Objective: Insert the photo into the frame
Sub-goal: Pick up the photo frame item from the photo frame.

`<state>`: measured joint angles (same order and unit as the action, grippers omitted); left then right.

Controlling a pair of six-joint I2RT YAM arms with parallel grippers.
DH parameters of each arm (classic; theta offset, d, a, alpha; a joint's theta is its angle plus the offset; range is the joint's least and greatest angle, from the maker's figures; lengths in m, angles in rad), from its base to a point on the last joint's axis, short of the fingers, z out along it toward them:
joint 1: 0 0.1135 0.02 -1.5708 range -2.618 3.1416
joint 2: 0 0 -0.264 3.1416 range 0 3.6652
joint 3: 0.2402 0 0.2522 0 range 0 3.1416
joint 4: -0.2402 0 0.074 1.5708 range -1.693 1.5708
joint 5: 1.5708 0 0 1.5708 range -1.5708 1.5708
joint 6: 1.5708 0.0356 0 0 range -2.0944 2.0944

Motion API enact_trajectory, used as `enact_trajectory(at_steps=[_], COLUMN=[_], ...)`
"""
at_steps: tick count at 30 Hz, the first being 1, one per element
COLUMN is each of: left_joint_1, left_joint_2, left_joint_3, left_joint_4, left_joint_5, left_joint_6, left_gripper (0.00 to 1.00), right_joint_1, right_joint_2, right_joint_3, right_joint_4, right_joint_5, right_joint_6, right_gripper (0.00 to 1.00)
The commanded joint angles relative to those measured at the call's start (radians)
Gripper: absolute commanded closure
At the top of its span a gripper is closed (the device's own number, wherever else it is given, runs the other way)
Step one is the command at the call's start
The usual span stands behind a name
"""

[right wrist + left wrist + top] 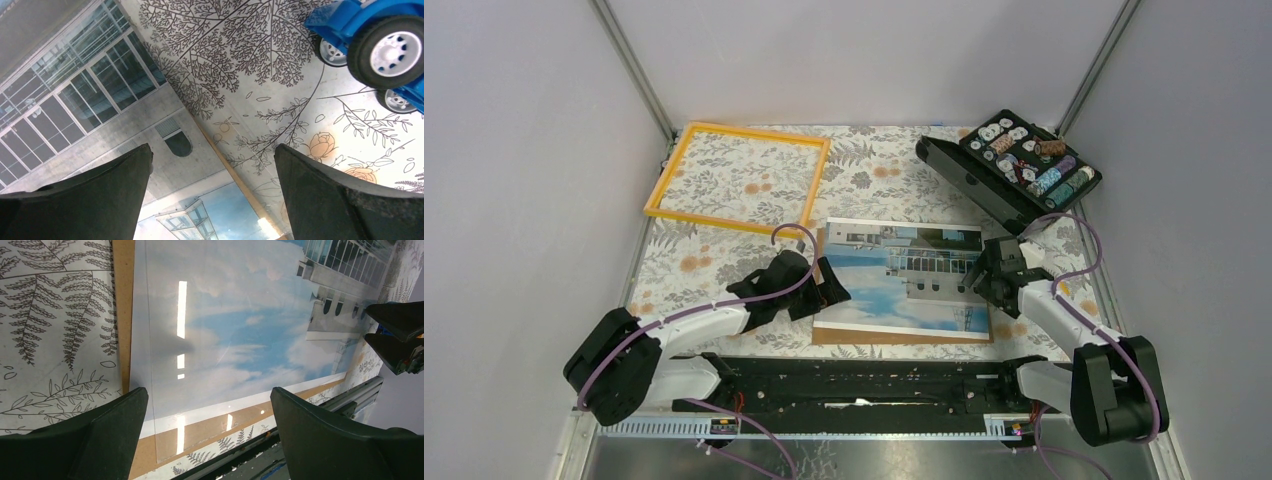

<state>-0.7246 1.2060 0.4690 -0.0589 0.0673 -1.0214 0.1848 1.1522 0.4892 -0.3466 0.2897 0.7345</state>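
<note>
The photo (899,280), a print of blue sky and a white building on brown backing, lies flat at the table's middle, face up. A clear glossy sheet covers it in the left wrist view, where the photo (240,330) fills the frame. My left gripper (832,290) hovers open at its left edge, the left gripper (209,395) with nothing between its fingers. My right gripper (979,272) stands open over the photo's right edge; the right gripper (212,150) straddles the photo (100,100) and the cloth. The orange frame (759,133) lies empty at the back left.
An open black case (1024,165) of spools and small round parts sits at the back right. A blue toy car (380,45) stands on the floral cloth (280,60) beyond the right gripper. A black rail (854,385) runs along the near edge. Grey walls enclose the table.
</note>
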Motion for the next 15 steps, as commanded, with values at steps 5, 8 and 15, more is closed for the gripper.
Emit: enact_trajectory(at_steps=[5, 8, 15], left_joint_1=[-0.002, -0.002, -0.002], left_joint_2=[0.008, -0.002, -0.032], left_joint_3=[-0.003, 0.000, 0.021], left_joint_4=[0.008, 0.007, -0.021], left_joint_5=[-0.015, -0.022, -0.042], left_joint_6=[0.009, 0.018, 0.028], left_gripper=[0.01, 0.01, 0.01], right_joint_1=[-0.009, -0.009, -0.009], right_joint_2=[-0.033, -0.096, -0.211], right_joint_3=[0.013, 0.004, -0.005], right_joint_4=[0.011, 0.015, 0.001], right_joint_5=[-0.246, -0.309, -0.413], right_joint_6=[-0.044, -0.032, 0.009], right_gripper=[0.01, 0.01, 0.04])
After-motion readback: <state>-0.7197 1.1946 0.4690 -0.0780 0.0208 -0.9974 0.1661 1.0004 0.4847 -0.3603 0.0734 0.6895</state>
